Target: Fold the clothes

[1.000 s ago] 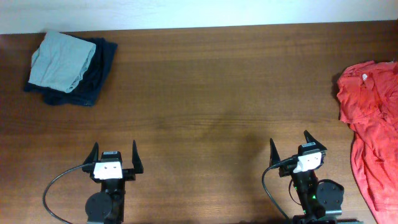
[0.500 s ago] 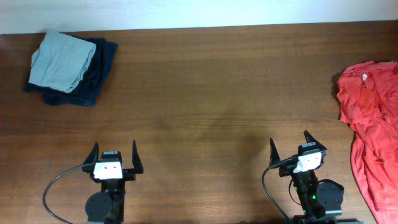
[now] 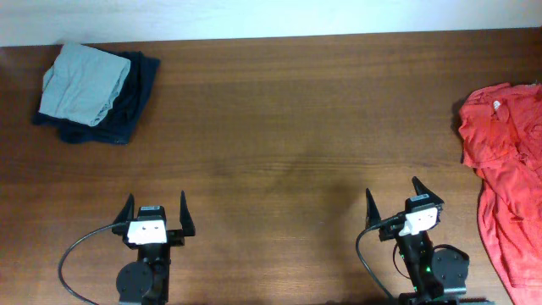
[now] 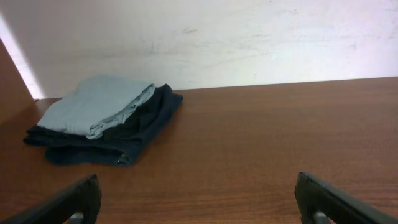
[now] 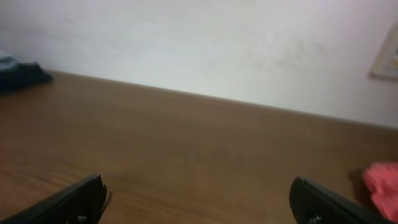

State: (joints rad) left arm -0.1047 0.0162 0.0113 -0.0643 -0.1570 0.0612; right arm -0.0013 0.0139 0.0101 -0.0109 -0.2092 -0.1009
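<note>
Overhead view: the wooden table (image 3: 279,127) carried two groups of fabric, well apart.

Far left corner: a pale grey-green folded garment (image 3: 85,83) lay on top of a dark navy folded garment (image 3: 135,97). The navy one showed along the right and near sides. The left wrist view gave the same stack, with the grey-green piece uppermost and a pale wall (image 4: 249,37) just behind it.

Right edge: the orange-red clothes (image 3: 506,161) lay in a crumpled, unfolded heap that ran down the table edge and was partly cut off by the frame. A small white neck label (image 3: 496,103) showed near the top of the heap. How many pieces made up the heap could not be told. The right wrist view caught only a blurred red patch at its lower right.

Left gripper (image 3: 157,196): near edge, left of centre, pointing toward the wall. Its jaws were spread wide with nothing between them, and both dark fingers (image 4: 68,202) framed bare wood. A black cable (image 3: 72,254) looped beside its base.

Right gripper (image 3: 392,186): near edge, right of centre, jaws likewise spread wide and holding nothing. It was clear of the orange-red clothes.

Compared with the earlier overhead frames, both arms, both jaw spreads, the folded stack and the red heap sat as before. No shift was discernible.
</note>
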